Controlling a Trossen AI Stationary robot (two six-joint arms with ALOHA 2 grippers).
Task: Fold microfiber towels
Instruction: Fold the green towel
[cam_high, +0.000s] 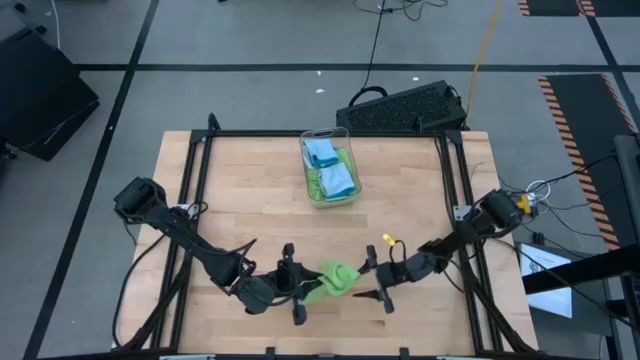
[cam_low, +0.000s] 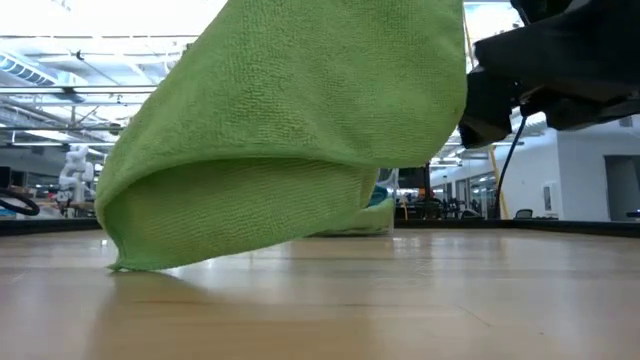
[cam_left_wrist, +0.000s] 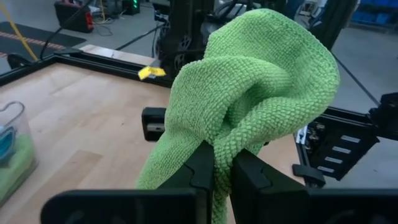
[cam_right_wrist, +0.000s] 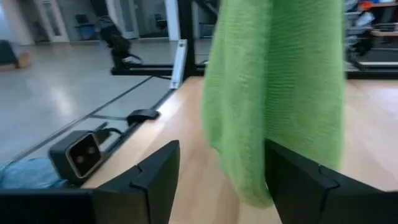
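Item: green towel (cam_high: 335, 279), bunched and unfolded, hanging near the table's front edge with its low corner at the board. Left gripper (cam_left_wrist: 222, 163) pinches a gathered wad of it; right gripper (cam_right_wrist: 217, 171) stands spread, the cloth hanging between its fingers, not gripped. Bin (cam_high: 345, 192), mid-table, holds more towels, blue and green. Folding looks barely begun. Bare table (cam_high: 240, 190) lies open between towel and bin; the front edge is close.
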